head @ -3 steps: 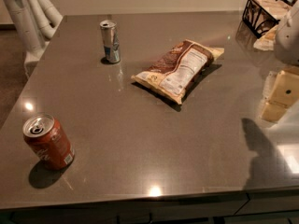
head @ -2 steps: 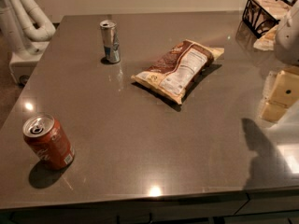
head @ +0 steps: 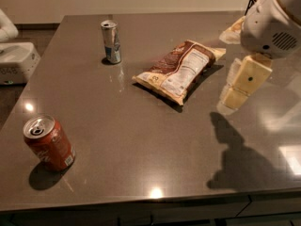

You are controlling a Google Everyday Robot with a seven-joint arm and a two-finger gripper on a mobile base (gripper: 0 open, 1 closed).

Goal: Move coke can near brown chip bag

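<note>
The coke can [head: 48,143], red with a silver top, stands upright near the front left corner of the dark table [head: 141,140]. The brown chip bag [head: 180,69] lies flat at the table's middle back, label panel up. My gripper [head: 233,99], cream-coloured under a white wrist housing, hangs above the table at the right, just right of the bag and far from the can. It holds nothing that I can see.
A tall slim silver-blue can [head: 111,42] stands at the back left. The pale shape at the back right is my gripper's other finger. A white machine [head: 16,62] stands off the table's left edge.
My gripper has moved left and a little up, closer to the chip bag. The white shape off the table's left side has shifted. The cans and bag have not moved.
</note>
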